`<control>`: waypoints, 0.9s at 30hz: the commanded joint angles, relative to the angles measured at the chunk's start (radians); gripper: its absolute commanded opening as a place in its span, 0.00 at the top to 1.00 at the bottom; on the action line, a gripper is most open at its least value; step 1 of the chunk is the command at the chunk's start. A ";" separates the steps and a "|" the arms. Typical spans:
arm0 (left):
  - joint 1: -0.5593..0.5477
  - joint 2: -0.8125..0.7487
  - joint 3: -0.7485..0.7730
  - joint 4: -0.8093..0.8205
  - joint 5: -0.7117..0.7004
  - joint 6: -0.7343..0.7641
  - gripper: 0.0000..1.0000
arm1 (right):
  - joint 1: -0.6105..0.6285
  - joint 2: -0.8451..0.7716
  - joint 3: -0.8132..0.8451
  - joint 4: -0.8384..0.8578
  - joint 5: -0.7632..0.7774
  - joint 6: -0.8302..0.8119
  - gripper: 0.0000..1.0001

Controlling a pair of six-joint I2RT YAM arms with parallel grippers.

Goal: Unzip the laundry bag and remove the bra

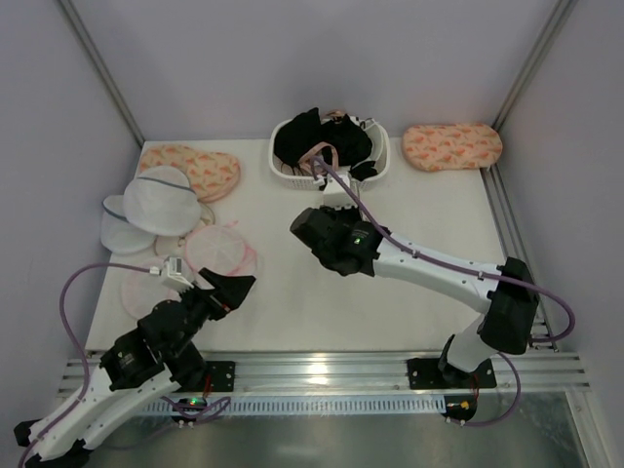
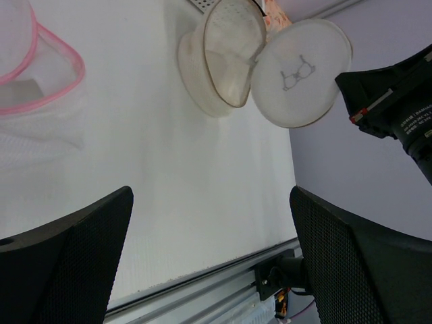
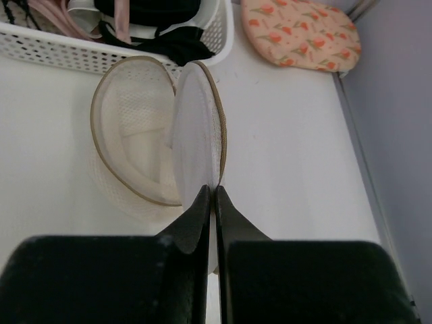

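The laundry bag is unzipped, and its inside shows no bra in it. In the left wrist view its lower half (image 2: 223,61) lies on the table and its lid (image 2: 300,71), with the glasses-like mark, stands raised. My right gripper (image 3: 214,196) is shut on the lid's edge (image 3: 196,128) and holds it up beside the tan-rimmed lower half (image 3: 131,135). Black bra fabric (image 3: 169,44) with thin straps lies in the white basket (image 3: 67,47); it also shows in the top view (image 1: 302,136). My left gripper (image 2: 212,256) is open and empty, near the table's front left (image 1: 229,288).
The white basket (image 1: 382,156) stands at the back centre, also holding pale pink garments. Pink-rimmed mesh pouches (image 1: 219,249) and white domed bags (image 1: 156,200) lie at the left. Orange-patterned pads lie at the back left (image 1: 190,168) and back right (image 1: 453,146).
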 commanded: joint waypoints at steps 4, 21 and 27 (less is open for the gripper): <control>0.002 0.027 0.028 0.005 -0.021 0.003 0.01 | 0.005 0.021 0.007 -0.007 0.246 -0.169 0.96; 0.002 -0.017 0.073 -0.078 -0.055 0.007 0.01 | 0.014 0.071 -0.170 0.409 -0.364 -0.399 0.14; 0.002 0.001 0.070 -0.058 -0.049 0.012 0.00 | 0.009 -0.242 -0.308 0.510 -0.558 -0.327 0.00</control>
